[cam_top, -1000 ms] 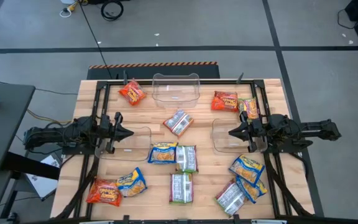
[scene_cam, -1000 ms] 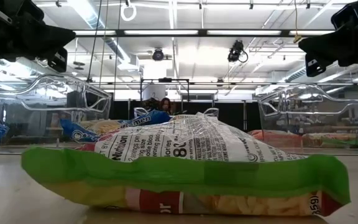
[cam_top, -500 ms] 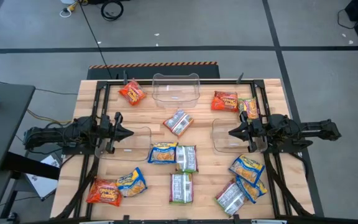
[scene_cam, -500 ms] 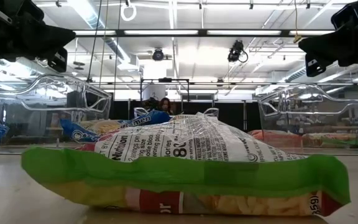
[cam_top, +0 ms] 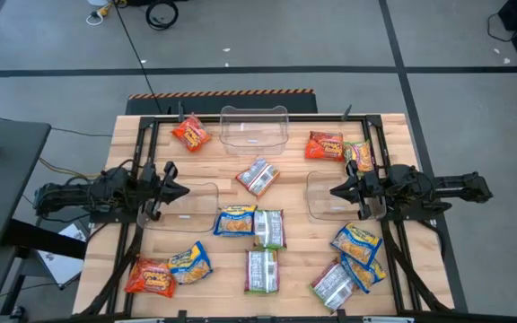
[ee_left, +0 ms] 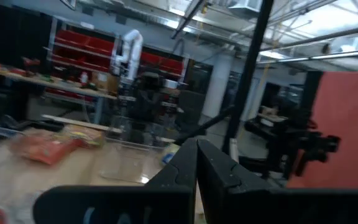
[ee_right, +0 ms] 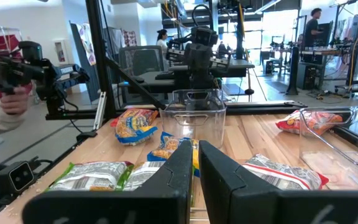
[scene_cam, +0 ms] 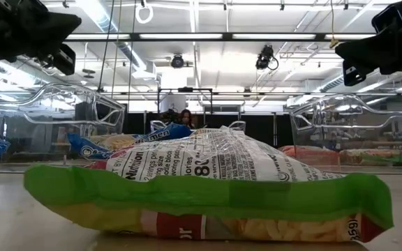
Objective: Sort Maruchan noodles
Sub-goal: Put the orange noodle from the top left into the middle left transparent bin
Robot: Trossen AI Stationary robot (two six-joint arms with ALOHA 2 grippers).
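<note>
The Maruchan noodle packets lie flat on the wooden table. Orange-red ones are at the far left (cam_top: 190,133), far right (cam_top: 326,145) and near left (cam_top: 151,276). Silver-white ones (cam_top: 258,177) (cam_top: 269,228) (cam_top: 261,269) lie mid-table; the nearest fills the low view (scene_cam: 208,188). Blue-and-yellow ones (cam_top: 236,221) (cam_top: 190,262) (cam_top: 357,242) lie among them. My left gripper (cam_top: 185,189) is shut and empty above the left clear bin (cam_top: 187,208). My right gripper (cam_top: 333,191) is shut and empty above the right clear bin (cam_top: 330,202).
A third clear bin (cam_top: 255,126) stands at the far middle. A black frame (cam_top: 240,117) runs around the table's edges. More packets (cam_top: 334,284) (cam_top: 366,269) are piled at the near right. A person's hand (ee_right: 8,99) shows beyond the table in the right wrist view.
My left gripper has drawn back a little toward the table's left edge and risen slightly, still shut. The packets and my right gripper have kept still.
</note>
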